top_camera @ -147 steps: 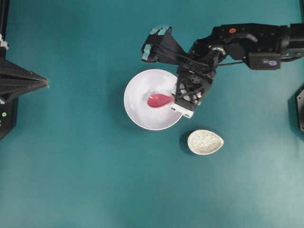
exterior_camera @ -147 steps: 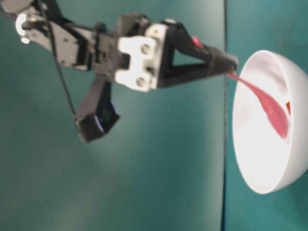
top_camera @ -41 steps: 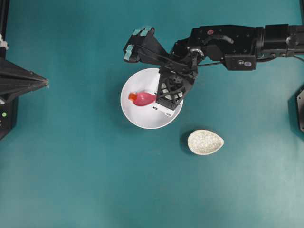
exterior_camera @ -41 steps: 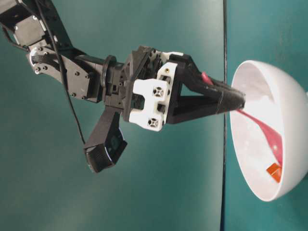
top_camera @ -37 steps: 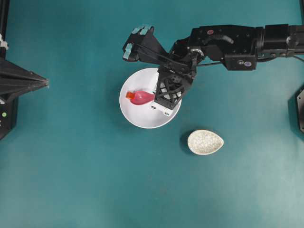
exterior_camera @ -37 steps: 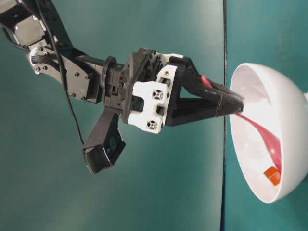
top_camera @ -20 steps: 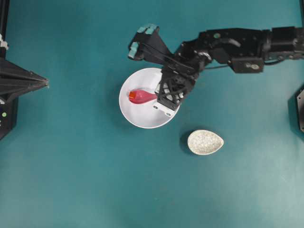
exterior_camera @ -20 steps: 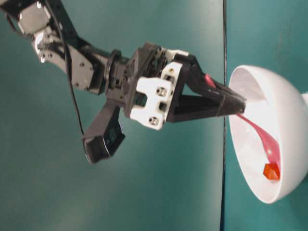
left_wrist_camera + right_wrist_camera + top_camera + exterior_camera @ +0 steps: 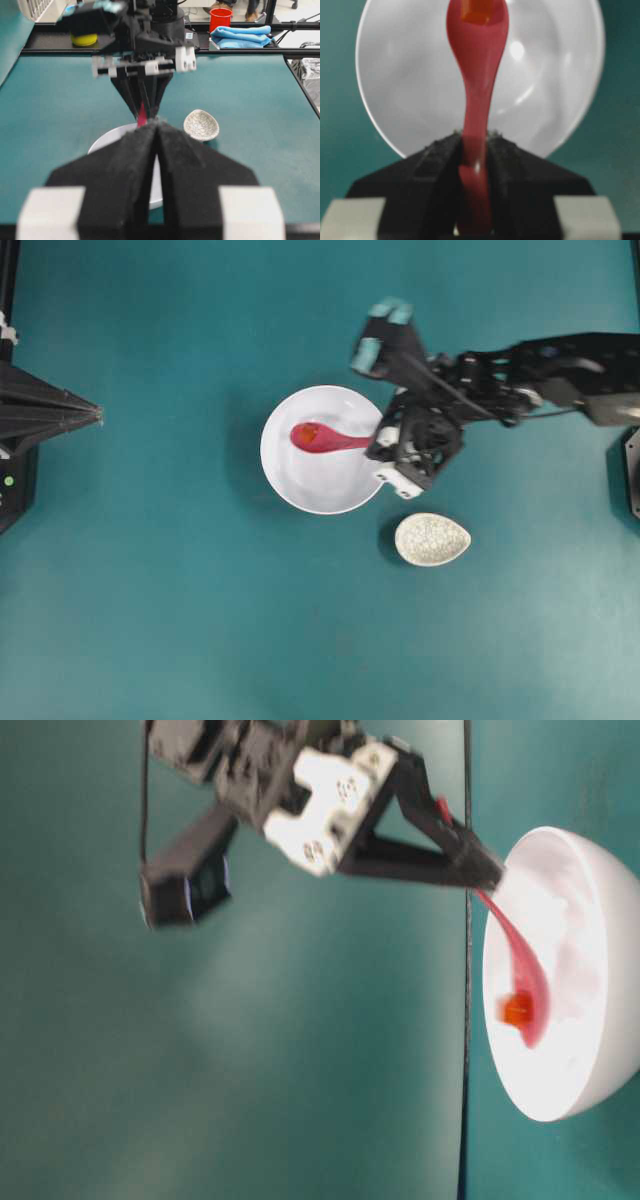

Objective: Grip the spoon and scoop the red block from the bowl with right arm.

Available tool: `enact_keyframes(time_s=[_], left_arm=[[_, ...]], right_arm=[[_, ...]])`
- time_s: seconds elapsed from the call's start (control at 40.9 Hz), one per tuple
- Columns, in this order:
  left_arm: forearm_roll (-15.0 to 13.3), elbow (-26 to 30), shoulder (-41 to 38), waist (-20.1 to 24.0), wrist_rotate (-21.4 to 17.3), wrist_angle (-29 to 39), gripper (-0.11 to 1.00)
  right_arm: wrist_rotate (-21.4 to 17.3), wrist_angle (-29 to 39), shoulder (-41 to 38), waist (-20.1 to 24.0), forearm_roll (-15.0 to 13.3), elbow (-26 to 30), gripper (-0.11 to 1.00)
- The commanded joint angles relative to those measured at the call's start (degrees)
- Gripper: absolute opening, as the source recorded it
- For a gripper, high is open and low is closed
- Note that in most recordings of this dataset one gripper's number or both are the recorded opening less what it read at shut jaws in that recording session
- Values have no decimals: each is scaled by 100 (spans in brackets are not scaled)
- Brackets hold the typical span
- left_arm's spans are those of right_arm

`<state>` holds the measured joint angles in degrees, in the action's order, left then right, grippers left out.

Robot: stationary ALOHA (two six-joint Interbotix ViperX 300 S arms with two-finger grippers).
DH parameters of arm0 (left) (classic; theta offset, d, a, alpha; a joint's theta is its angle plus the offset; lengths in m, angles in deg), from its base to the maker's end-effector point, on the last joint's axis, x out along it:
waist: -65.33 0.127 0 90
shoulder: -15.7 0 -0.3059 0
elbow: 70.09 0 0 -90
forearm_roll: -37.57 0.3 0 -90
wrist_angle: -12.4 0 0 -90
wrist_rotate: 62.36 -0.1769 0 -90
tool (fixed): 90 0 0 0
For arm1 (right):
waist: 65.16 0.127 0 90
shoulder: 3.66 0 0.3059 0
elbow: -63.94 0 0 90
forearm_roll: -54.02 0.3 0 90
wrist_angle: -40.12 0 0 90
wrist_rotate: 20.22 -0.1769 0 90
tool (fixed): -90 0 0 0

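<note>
The pink spoon (image 9: 330,439) reaches left over the white bowl (image 9: 300,495). My right gripper (image 9: 378,443) is shut on its handle at the bowl's right rim. The red block (image 9: 306,430) sits in the spoon's scoop. In the table-level view the spoon (image 9: 525,985) carries the block (image 9: 516,1009) a little off the inside of the bowl (image 9: 590,1060). The right wrist view shows the handle (image 9: 476,100) clamped between the pads and the block (image 9: 477,11) at the far end. My left gripper (image 9: 98,415) rests shut at the left edge, holding nothing.
A small speckled beige dish (image 9: 432,539) sits just right of and in front of the bowl. In the left wrist view a red cup (image 9: 220,19), a blue cloth (image 9: 240,36) and a yellow object (image 9: 84,39) lie beyond the table's far rail.
The right arm has turned almost in place, with the block now sitting in the spoon's scoop. The bowl shifted slightly right. The left arm stayed still.
</note>
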<state>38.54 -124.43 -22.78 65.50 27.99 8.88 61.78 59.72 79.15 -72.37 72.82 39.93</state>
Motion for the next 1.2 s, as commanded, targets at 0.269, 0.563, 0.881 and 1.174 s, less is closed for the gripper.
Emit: enact_keyframes(time_s=[0.269, 0.563, 0.881, 1.174], left_arm=[[18, 176, -35, 0, 44, 0, 0], [9, 185, -18, 0, 53, -9, 0], [18, 185, -18, 0, 53, -9, 0], [9, 185, -18, 9, 53, -9, 0]], right_arm=[[26, -694, 1248, 9, 0, -422, 21], [35, -185, 1600, 9, -158, -158, 21], [35, -114, 1608, 9, -220, -79, 21], [26, -123, 1608, 9, -220, -79, 21]])
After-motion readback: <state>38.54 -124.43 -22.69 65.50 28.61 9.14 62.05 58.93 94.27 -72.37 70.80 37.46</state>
